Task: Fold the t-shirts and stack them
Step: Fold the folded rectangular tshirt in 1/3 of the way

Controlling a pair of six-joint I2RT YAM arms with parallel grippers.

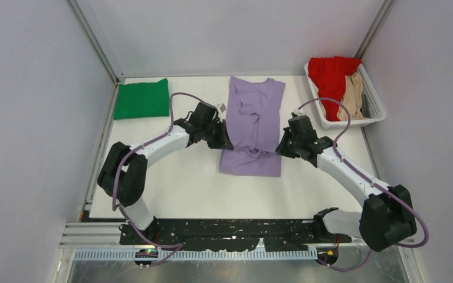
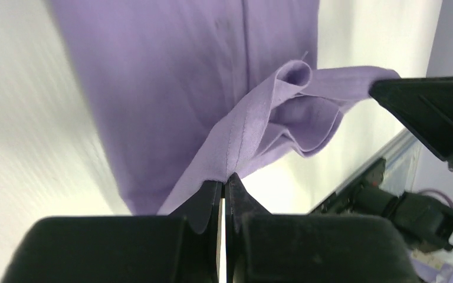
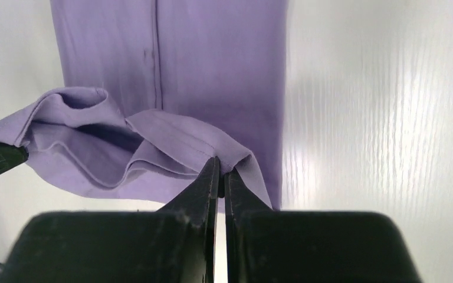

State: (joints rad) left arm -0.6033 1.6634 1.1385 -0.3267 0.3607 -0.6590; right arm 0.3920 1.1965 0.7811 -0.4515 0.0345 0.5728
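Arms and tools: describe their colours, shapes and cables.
Each arm has white links between bulky black joint housings: left arm, right arm. A thin mauve cable loops along each. The left tool and right tool are matte black, with two wedge-shaped fingers tapering to narrow tips.

The left arm [image 1: 165,143] and right arm [image 1: 349,171] each have white tubular links between bulky black joint housings, with a mauve cable [image 1: 173,101] looping along them. The left gripper [image 2: 224,180] and right gripper [image 3: 220,171] carry matte black, wedge-shaped fingers [image 3: 203,188] tapering to thin tips.
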